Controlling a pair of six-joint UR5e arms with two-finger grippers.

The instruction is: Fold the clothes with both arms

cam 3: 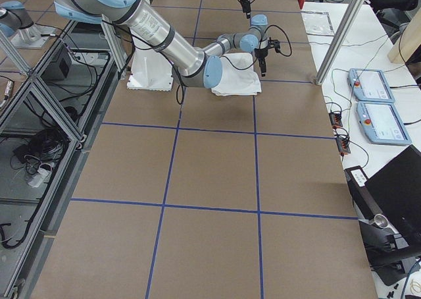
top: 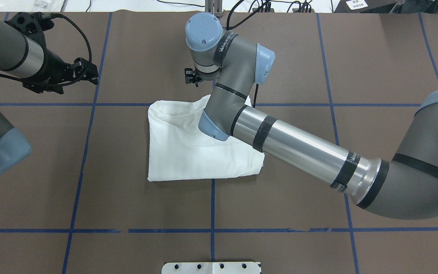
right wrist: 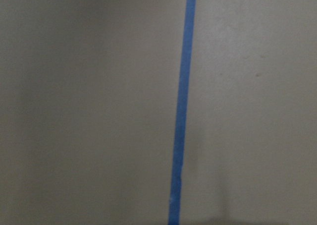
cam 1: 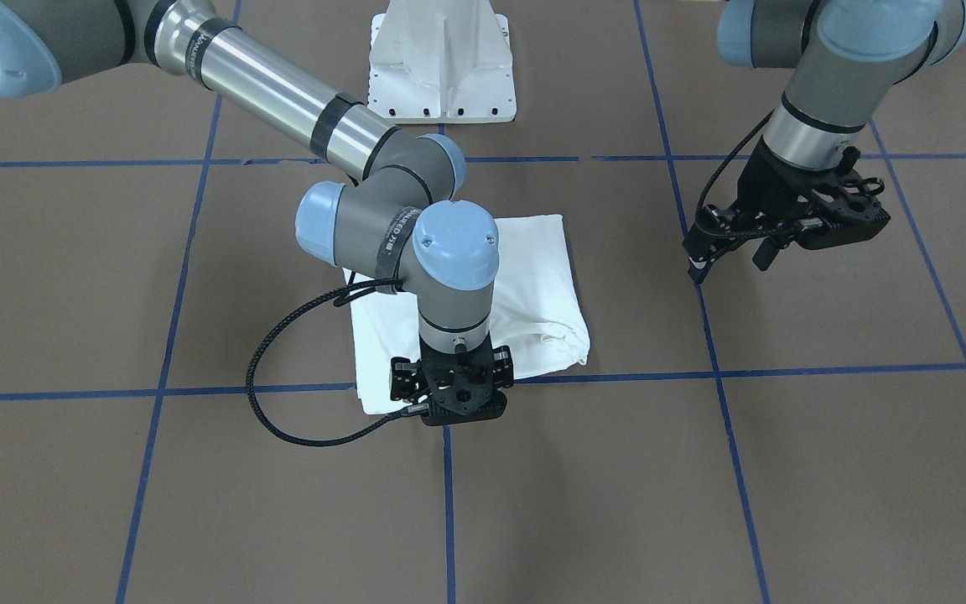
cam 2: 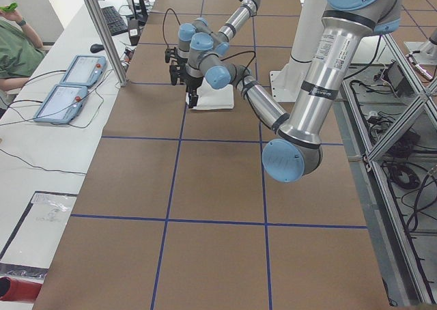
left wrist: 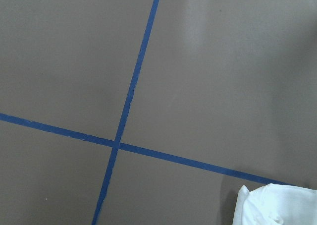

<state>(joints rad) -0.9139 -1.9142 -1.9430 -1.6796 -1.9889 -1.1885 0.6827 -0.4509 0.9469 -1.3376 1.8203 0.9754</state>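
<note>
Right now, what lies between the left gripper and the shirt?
Only bare table and one blue tape line separate the left gripper from the shirt, shown in the front-facing view.

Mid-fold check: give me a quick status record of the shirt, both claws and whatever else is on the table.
shirt: white, folded into a compact block, lying on the table
left claw: open, empty, off to the side, apart from the shirt
right claw: pointing down at the shirt's operator-side edge; jaws hidden, contact unclear
pedestal base: white, on the robot's side of the shirt
</note>
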